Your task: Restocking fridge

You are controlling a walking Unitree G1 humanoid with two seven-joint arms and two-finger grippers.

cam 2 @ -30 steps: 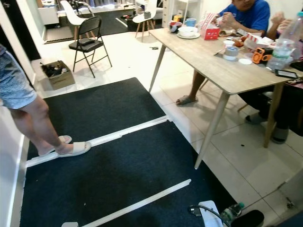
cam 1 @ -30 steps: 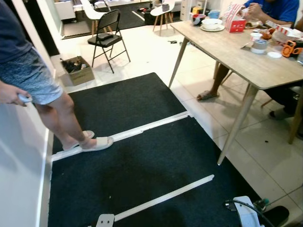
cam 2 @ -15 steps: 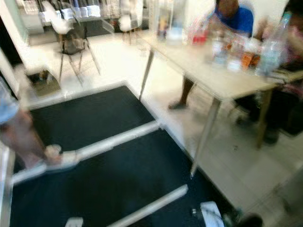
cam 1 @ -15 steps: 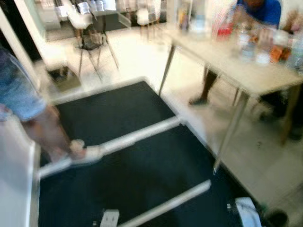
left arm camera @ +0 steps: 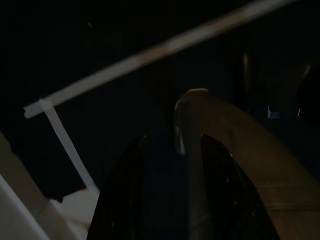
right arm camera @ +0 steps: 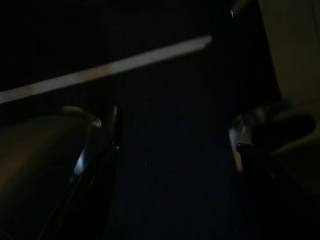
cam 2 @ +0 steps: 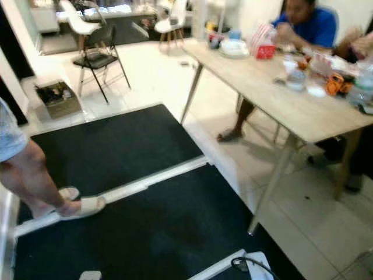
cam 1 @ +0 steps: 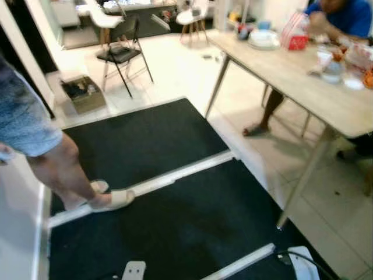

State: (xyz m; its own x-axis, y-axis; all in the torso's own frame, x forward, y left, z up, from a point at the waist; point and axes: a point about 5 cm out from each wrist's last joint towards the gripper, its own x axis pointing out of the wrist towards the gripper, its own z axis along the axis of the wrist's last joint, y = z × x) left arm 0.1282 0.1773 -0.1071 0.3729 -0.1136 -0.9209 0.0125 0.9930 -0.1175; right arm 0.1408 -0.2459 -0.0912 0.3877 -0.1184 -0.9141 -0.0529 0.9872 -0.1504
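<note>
A black mat [cam 1: 151, 221] crossed by white strips [cam 1: 145, 184] covers the floor before the robot, with a person's legs [cam 1: 64, 172] in pale sandals [cam 1: 111, 200] standing at its left edge. To the right, a long wooden tabletop [cam 2: 280, 93] carries bowls, a red-and-white carton [cam 2: 263, 42] and cups, and a seated person in a blue shirt [cam 2: 306, 26] leans over it. A black folding chair [cam 1: 123, 52] and a cardboard box [cam 1: 84, 96] stand on the tiles beyond the mat. No fridge or item to stock can be made out near either arm. In the dim wrist views, the left gripper [left arm camera: 170, 165] hangs over the mat with a narrow gap between its fingers, while the right gripper [right arm camera: 175, 165] hangs with fingers spread wide, grasping nothing.
</note>
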